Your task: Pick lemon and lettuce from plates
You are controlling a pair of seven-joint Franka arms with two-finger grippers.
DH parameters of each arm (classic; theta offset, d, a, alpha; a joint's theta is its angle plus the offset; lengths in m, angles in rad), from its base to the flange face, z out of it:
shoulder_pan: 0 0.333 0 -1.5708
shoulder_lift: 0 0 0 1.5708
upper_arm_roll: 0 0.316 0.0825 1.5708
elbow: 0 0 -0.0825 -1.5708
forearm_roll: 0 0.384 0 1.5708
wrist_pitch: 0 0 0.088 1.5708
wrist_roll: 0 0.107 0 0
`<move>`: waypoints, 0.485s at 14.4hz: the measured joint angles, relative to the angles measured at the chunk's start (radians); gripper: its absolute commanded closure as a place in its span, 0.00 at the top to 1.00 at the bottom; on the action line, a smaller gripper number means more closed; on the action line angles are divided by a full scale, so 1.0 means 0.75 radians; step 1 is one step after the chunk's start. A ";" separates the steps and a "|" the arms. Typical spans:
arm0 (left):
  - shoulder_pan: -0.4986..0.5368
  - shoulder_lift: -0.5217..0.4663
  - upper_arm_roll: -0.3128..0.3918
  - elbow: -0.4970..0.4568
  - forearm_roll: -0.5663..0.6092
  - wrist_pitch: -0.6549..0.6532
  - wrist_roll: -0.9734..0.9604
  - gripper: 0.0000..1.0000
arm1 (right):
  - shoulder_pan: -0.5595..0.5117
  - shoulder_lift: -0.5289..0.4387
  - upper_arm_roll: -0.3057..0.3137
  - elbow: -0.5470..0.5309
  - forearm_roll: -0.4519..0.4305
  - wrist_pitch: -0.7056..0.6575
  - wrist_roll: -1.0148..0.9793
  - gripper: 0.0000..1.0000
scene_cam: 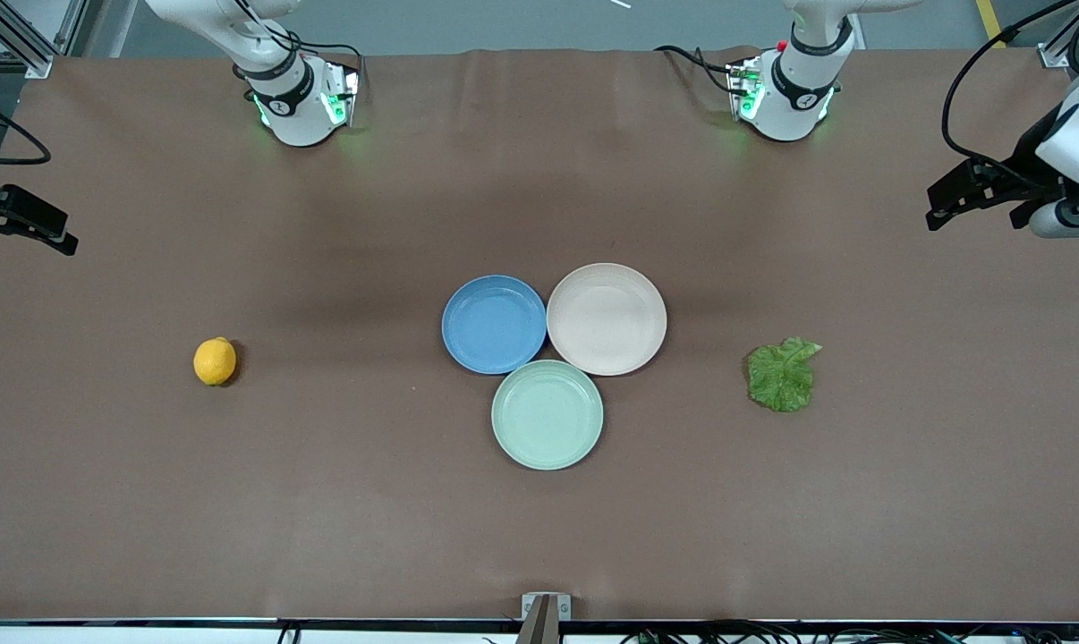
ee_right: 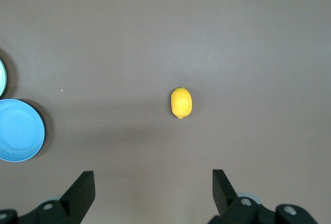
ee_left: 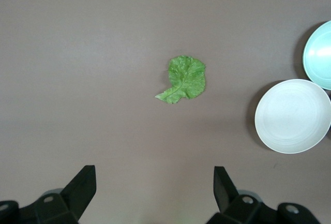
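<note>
At mid-desk: a round blue plastic plate (scene_cam: 494, 323) and a pale beige-pink plate (scene_cam: 607, 318) touch side by side, both bare; a mint green plate (scene_cam: 547, 414) sits against them, nearer the front camera.
Lemon: small oval yellow-orange fruit (scene_cam: 215, 361) lying on the brown desk (scene_cam: 343, 501), toward the right arm's end, well apart from the plates.
Lettuce: crinkled bright green leaf (scene_cam: 782, 375) flat on the desk toward the left arm's end.
Left pincer (ee_left: 155, 190): spread wide, empty, high over the lettuce.
Right pincer (ee_right: 153, 192): spread wide, empty, high over the lemon.
</note>
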 measured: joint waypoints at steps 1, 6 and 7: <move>0.000 0.000 -0.009 -0.002 0.000 0.000 0.000 1.00 | 0.000 0.000 0.001 0.001 0.000 0.002 0.000 1.00; 0.006 0.000 -0.006 0.009 0.000 0.001 0.000 1.00 | 0.000 0.000 0.002 0.010 0.000 0.016 0.000 1.00; 0.009 0.000 -0.004 0.014 0.000 0.001 0.000 1.00 | 0.001 0.000 0.003 0.012 0.000 0.016 0.000 1.00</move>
